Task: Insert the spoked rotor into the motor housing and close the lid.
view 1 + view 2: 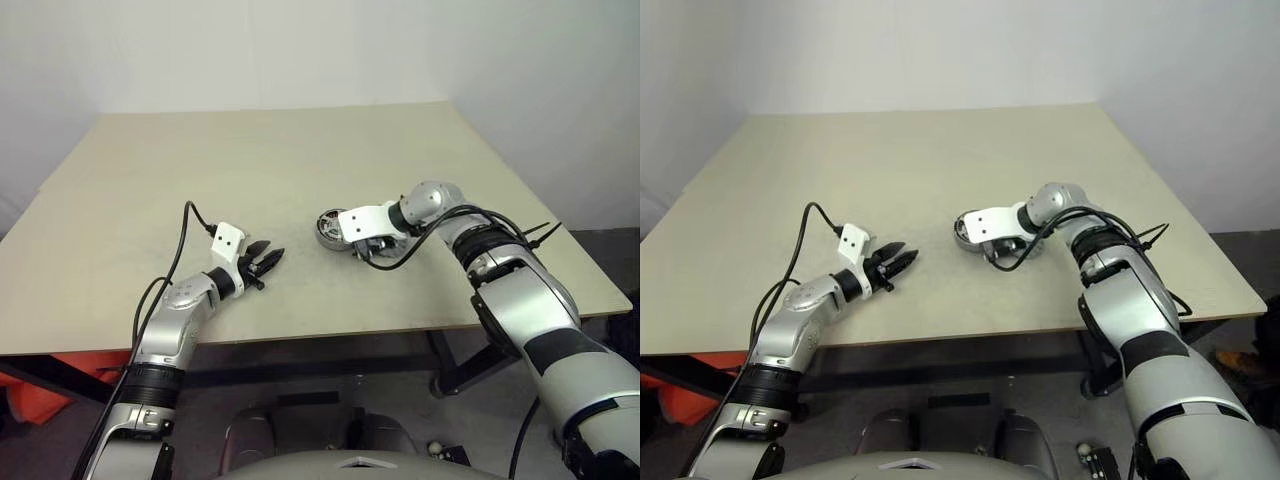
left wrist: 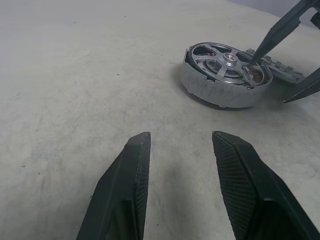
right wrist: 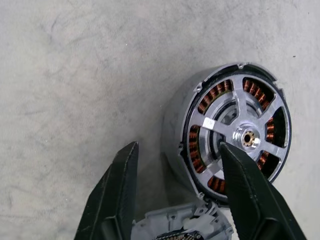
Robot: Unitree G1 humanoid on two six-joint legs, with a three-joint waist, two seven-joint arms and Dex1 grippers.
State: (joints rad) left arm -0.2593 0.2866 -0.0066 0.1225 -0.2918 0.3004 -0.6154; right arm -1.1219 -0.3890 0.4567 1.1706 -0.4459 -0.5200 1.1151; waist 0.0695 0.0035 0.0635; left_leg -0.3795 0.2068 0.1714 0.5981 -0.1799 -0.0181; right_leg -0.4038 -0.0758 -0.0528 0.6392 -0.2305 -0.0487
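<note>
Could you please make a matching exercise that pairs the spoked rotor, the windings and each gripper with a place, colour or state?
Things:
1. spoked rotor
2. left gripper
3. right gripper
4. windings

Descriptions:
A. copper-coloured
B. open over bare table, away from the parts
C. seated in the motor housing
D. open, one finger outside the motor housing, one over its face

Pairs: 1-C, 2-B, 3-D, 4-A
</note>
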